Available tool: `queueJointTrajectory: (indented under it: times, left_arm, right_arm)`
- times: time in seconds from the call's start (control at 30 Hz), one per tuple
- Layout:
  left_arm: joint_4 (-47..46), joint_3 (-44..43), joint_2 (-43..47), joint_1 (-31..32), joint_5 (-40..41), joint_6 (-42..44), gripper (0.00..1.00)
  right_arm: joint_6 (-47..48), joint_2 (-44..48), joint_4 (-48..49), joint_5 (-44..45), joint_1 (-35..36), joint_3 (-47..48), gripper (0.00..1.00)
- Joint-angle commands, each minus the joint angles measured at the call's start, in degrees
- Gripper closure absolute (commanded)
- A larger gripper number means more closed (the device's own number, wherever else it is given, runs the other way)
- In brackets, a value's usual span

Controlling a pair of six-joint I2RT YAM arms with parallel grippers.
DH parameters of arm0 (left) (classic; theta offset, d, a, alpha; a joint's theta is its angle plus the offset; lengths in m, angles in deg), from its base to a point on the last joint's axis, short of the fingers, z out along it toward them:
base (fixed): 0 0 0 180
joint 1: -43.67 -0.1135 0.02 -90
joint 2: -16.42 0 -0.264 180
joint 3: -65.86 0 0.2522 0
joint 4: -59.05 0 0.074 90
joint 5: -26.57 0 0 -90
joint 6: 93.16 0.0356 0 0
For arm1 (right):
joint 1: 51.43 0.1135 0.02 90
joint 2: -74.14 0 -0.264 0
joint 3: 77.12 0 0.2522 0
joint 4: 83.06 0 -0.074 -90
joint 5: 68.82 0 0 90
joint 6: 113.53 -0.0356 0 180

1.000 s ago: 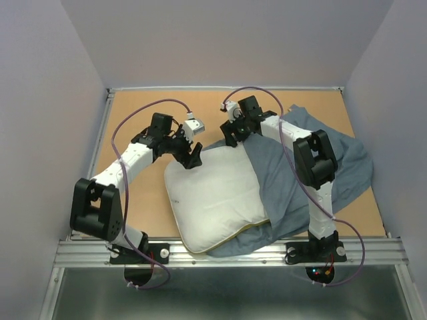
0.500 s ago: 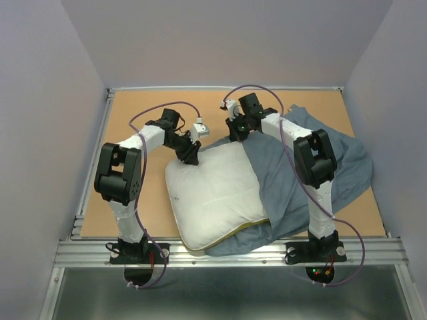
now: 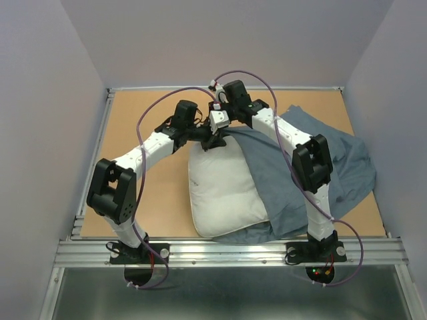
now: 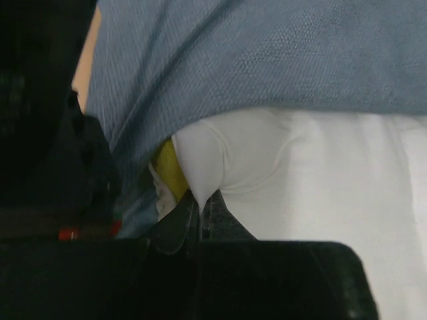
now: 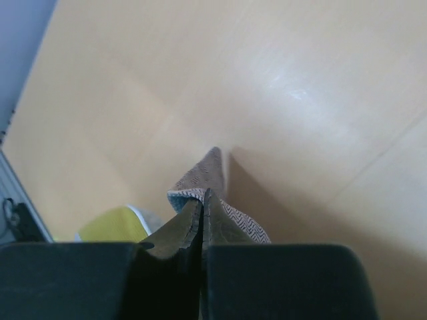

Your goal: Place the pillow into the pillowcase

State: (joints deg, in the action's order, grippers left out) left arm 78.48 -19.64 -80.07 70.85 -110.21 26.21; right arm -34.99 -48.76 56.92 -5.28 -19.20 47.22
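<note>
"Where's the pillow (image 3: 223, 190)?"

"On the bench (image 3: 153, 193) with its far end lifted, with the pillowcase (image 3: 280, 180) draped over its right side."

"Your left fingers (image 4: 193, 220)?"

"Pinched on the pillow's far corner. White cloth is bunched between the tips, just under the pillowcase's edge."

"And your right fingers (image 5: 197, 223)?"

"Clamped on a fold of the pillowcase's hem, close beside my left."
</note>
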Motion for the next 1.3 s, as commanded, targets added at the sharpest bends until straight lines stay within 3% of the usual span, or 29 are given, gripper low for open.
queueJointTrajectory:
  times: [0.0, 0.2, 0.37, 0.53, 0.57, 0.6, 0.67, 0.7, 0.73, 0.8, 0.83, 0.87, 0.9, 0.97, 1.07, 1.27]
  left_arm:
    - [-16.2, 4.1, 5.1, 1.2, -1.6, -7.1, 1.00]
    - [-25.7, 11.6, 6.9, 0.1, 4.2, -17.7, 1.00]
    - [-28.6, 17.3, 9.0, -9.4, 5.4, -33.5, 1.00]
    - [-31.1, 24.9, 15.4, -15.0, 15.1, -41.6, 1.00]
    - [-31.2, 26.3, 15.5, -16.4, 16.3, -43.2, 1.00]
    - [-31.8, 26.7, 15.4, -16.5, 16.6, -44.5, 1.00]
    - [-31.6, 27.1, 14.7, -16.6, 16.5, -46.0, 1.00]
    - [-31.1, 26.7, 14.5, -16.6, 14.7, -46.0, 0.89]
    - [-29.8, 25.0, 14.2, -16.6, 13.7, -44.3, 0.55]
    - [-22.0, 21.9, 14.8, -15.8, 12.5, -39.5, 0.39]
    - [-18.7, 20.3, 15.6, -15.2, 12.4, -36.2, 0.19]
    - [-14.9, 18.8, 17.7, -13.9, 13.8, -26.2, 0.01]
    - [-8.2, 16.3, 19.0, -12.7, 15.5, -21.9, 0.01]
    - [-3.1, 16.1, 23.7, -8.7, 19.9, -10.1, 0.01]
    - [6.9, 18.4, 28.7, -2.1, 24.0, 0.0, 0.01]
    - [18.7, 19.7, 30.6, 13.8, 27.7, 1.7, 0.01]
  right_arm:
    - [-12.4, 1.6, 6.3, 0.5, 1.4, 4.2, 0.99]
    - [-15.2, -3.4, 8.9, -0.6, 3.3, 13.3, 0.99]
    - [-13.7, -10.4, 11.7, 0.9, 4.6, 24.6, 0.99]
    - [-15.0, -11.2, 15.0, -1.7, 4.8, 24.7, 0.99]
    - [-14.9, -10.6, 15.0, -2.4, 4.7, 23.9, 0.95]
    - [-14.6, -9.6, 14.9, -2.8, 4.7, 22.8, 0.57]
    - [-10.7, -3.3, 14.7, -1.9, 4.0, 15.2, 0.28]
    - [-7.9, -0.5, 14.7, -1.0, 3.5, 11.3, 0.26]
    - [-6.9, 2.3, 14.7, 0.6, 2.8, 4.5, 0.24]
    - [-5.2, 11.6, 14.4, 0.7, -0.6, -2.9, 0.22]
    - [-3.8, 15.1, 14.0, 1.0, -2.0, -6.1, 0.21]
    - [-3.2, 18.1, 13.5, 1.2, -3.5, -10.0, 0.21]
    - [-2.4, 20.7, 11.9, 1.8, -6.5, -15.9, 0.20]
    - [0.4, 28.4, 9.3, 4.3, -9.3, -22.1, 0.21]
    - [4.1, 36.4, 5.0, 7.6, -13.6, -37.4, 0.24]
    - [2.2, 41.3, 4.3, 7.4, -13.9, -51.6, 0.27]
